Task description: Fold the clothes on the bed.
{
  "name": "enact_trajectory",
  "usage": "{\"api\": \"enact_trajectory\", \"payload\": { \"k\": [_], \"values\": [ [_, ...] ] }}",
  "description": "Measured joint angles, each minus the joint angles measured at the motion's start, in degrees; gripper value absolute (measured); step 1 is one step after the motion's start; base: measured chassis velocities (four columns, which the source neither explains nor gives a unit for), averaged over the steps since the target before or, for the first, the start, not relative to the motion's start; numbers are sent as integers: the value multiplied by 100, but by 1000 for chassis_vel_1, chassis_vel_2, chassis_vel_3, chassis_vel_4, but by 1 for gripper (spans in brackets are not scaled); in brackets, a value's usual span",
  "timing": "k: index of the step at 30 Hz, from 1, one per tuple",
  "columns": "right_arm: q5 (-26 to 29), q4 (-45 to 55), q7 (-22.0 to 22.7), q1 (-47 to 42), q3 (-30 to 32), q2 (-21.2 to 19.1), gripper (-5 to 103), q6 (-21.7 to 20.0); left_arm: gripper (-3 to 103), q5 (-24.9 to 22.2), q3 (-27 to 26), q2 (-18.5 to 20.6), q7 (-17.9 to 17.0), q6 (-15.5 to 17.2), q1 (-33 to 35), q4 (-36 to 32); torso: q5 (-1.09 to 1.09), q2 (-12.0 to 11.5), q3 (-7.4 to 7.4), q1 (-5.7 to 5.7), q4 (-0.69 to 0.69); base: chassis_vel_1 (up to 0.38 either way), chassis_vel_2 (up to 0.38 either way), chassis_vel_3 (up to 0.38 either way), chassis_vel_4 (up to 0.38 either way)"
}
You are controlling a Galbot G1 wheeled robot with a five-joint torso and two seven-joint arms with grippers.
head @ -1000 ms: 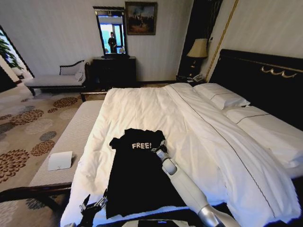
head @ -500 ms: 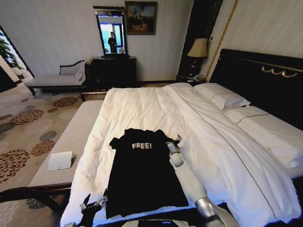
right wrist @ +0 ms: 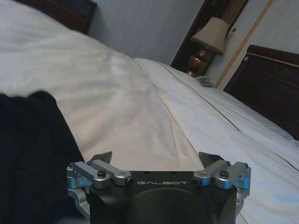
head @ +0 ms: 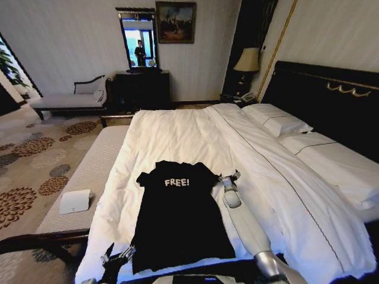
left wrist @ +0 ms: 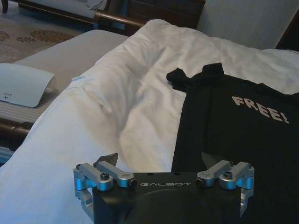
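The clothes, one black T-shirt (head: 177,219) with white "FREE!" letters, lie flat and face up on the bed's white duvet (head: 172,130) near the foot end. My right gripper (head: 230,176) hovers open over the duvet just past the shirt's right sleeve, nothing between its fingers. In the right wrist view the gripper (right wrist: 156,156) sits above white bedding with the shirt's dark edge (right wrist: 32,154) beside it. My left gripper (head: 118,257) is open at the foot of the bed by the shirt's hem corner. The left wrist view shows it (left wrist: 160,158) straddling the shirt's side edge (left wrist: 233,135).
A grey bench (head: 89,171) runs along the bed's left side with a white flat object (head: 75,201) on it. Pillows (head: 278,121) and a dark headboard (head: 331,100) are on the right. A lamp (head: 249,61), a dresser with mirror (head: 142,89) and a chaise (head: 71,99) stand by the far wall.
My right gripper has moved to the right, from the shirt's chest beside the letters onto the white duvet past the sleeve. The sleeve now lies spread out. The left arm has stayed put.
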Motion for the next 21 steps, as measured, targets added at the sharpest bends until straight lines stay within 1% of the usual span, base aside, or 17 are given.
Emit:
{"api": "enact_trajectory", "payload": {
  "k": [2, 4, 7, 9, 12, 15, 18, 21],
  "values": [
    [193, 213, -4, -109, -16, -9, 100, -17, 100, 8, 3, -9, 3, -5, 4, 13, 0, 0, 0, 0, 0, 0, 0, 0, 0],
    [268, 283, -45, -148, -46, -25, 100, -7, 100, 22, 18, -10, 3, -5, -3, 20, 0, 0, 0, 0, 0, 0, 0, 0, 0],
    [306, 339, -287, -228, -200, -100, 100, 121, 100, 43, 52, -9, -4, 14, -43, 16, 0, 0, 0, 0, -1, 0, 0, 0, 0],
    [203, 275, -375, -229, -250, -115, 100, 185, 100, 45, 57, -4, -8, 22, -55, 11, 0, 0, 0, 0, 0, 0, 0, 0, 0],
    [-394, -190, -553, -168, -325, -142, 100, 392, 100, 45, 58, 15, -20, 34, -65, -9, 0, 0, 0, 0, 0, 0, 0, 0, 0],
    [-692, -539, -602, -84, -330, -166, 100, 419, 100, 34, 42, 28, -20, 34, -62, -11, 1, 0, 0, 0, 0, 0, 0, 0, 0],
    [-846, -721, -577, -32, -284, -187, 100, 337, 100, 25, 38, 29, -18, 32, -58, 3, 2, 0, 0, 0, 1, 0, 0, 0, 0],
    [-872, -746, -450, -42, -198, -211, 100, 76, 100, 23, 47, 22, -12, 24, -57, 40, 1, 0, 0, 0, 1, 0, 0, 0, 0]
  ]
}}
